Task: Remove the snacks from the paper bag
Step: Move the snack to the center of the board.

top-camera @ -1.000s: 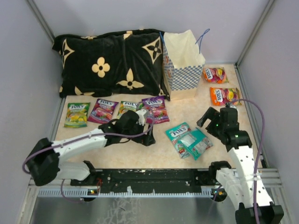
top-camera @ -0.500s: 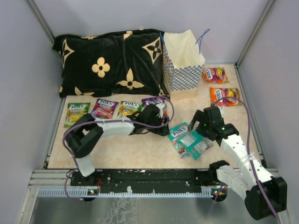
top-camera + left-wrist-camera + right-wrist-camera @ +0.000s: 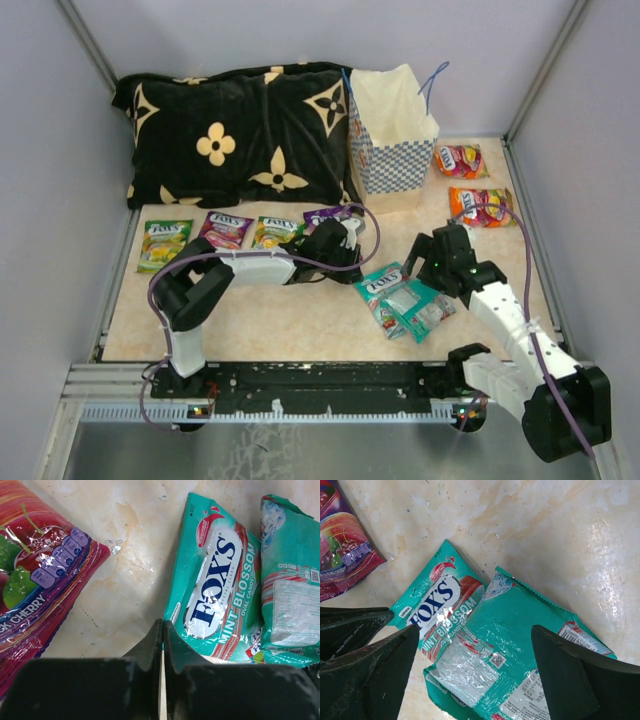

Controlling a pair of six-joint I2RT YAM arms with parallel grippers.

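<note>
Lowest in the overhead view, just above the arm bases, two teal snacks lie on the marbled tabletop point(image 3: 280, 320) right of centre. One teal packet point(image 3: 215, 585) is face up, its "FOX'S Mint Blossom" lettering readable. The second teal packet point(image 3: 520, 645) is back side up and overlaps the first one's right edge.

The right gripper point(image 3: 475, 630) hangs over this pair with its jaws spread wide, one finger to each side of the packets, holding nothing. The left gripper point(image 3: 163, 625) sits just left of the face-up teal packet. Its fingers are pressed together with only a hairline slit between them and a corner of that packet is caught there.

To the left gripper's upper left lies a purple cherry packet point(image 3: 45, 580), partly covered by that arm in the overhead view. Further left a row continues: a yellow-green packet point(image 3: 272, 232), a magenta packet point(image 3: 222, 232) and a green packet point(image 3: 163, 245), all flat and apart from one another. Two orange packets point(image 3: 478, 205) lie along the right edge, one above the other.

Higher in the frame the checkered paper bag point(image 3: 390, 150) stands upright with its mouth open, touching the black cushion point(image 3: 230, 135) on its left. Whether anything lies inside the bag cannot be told.
</note>
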